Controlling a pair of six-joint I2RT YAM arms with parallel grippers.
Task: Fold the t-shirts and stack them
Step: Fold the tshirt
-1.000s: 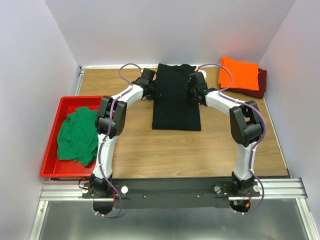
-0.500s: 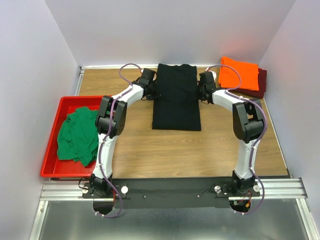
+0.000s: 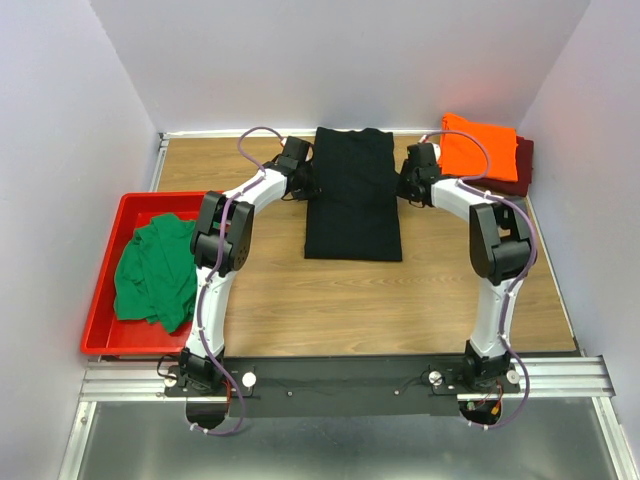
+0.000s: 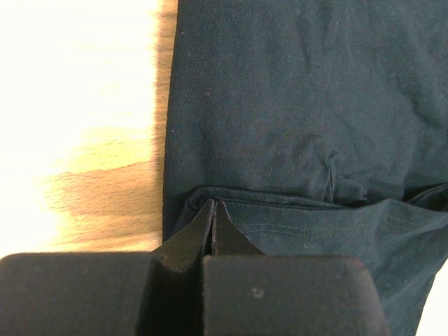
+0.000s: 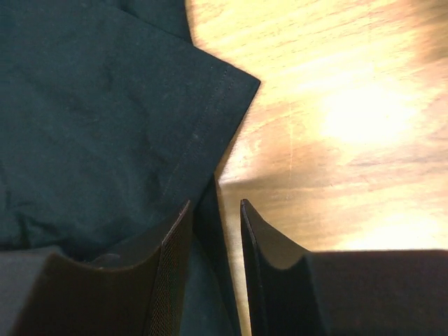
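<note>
- The black t-shirt (image 3: 352, 195), folded into a long strip, lies flat at the middle of the counter (image 3: 300, 300), its collar end against the far edge.
- The left claw (image 4: 212, 204) sits at the shirt's left side, clenched tight, tips touching a folded hem. Whether any cloth is pinched between them cannot be told.
- The right claw (image 5: 215, 206) is at the shirt's right side, released, fingers apart. The cloth's edge runs through the gap, with a sleeve corner just ahead.
- The orange t-shirt (image 3: 480, 145) rests folded on the maroon t-shirt (image 3: 522, 168) in the far right corner.
- The green t-shirt (image 3: 155, 270) lies crumpled in the red tray (image 3: 100, 310) at the left edge.
</note>
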